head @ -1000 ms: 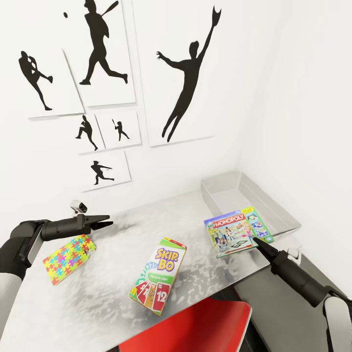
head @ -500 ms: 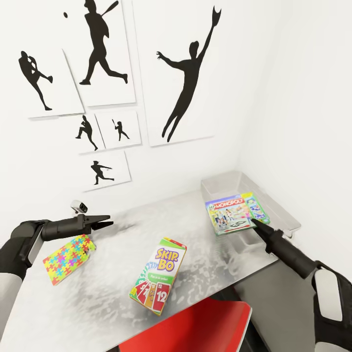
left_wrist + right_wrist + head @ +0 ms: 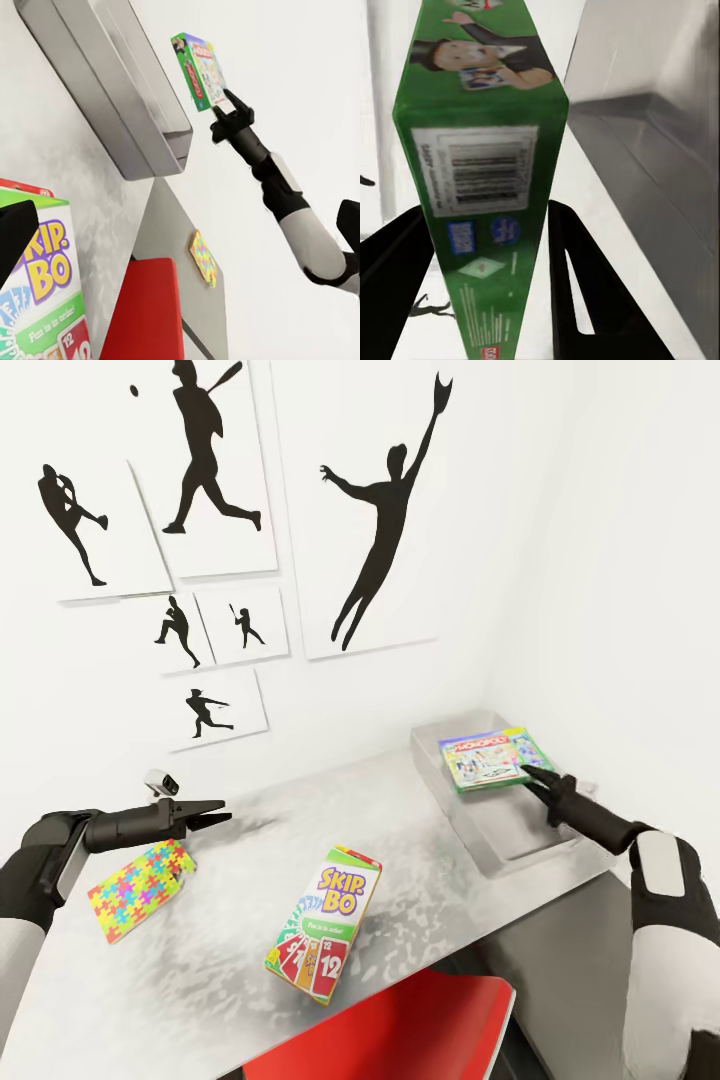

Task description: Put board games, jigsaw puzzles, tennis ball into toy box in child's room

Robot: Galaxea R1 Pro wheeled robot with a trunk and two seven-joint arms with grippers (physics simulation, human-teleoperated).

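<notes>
The MONOPOLY box (image 3: 486,759) is clamped by one edge between the two fingers of the right gripper (image 3: 527,769), its printed face up, held in the air over the toy box (image 3: 500,850) and not touching it; in the right wrist view the green barcoded edge (image 3: 484,225) sits squarely between the dark fingers (image 3: 585,300), with the grey bin wall beyond them. Risk: the grip is at one edge only, so the wide box may pivot or slip, and if released from this height it could land leaning on the far rim. The left gripper (image 3: 212,815), fingers wide open and empty, hovers just above the jigsaw puzzle (image 3: 137,889), with the SKIP-BO box (image 3: 324,923) beyond its fingertips on the table (image 3: 420,920).
</notes>
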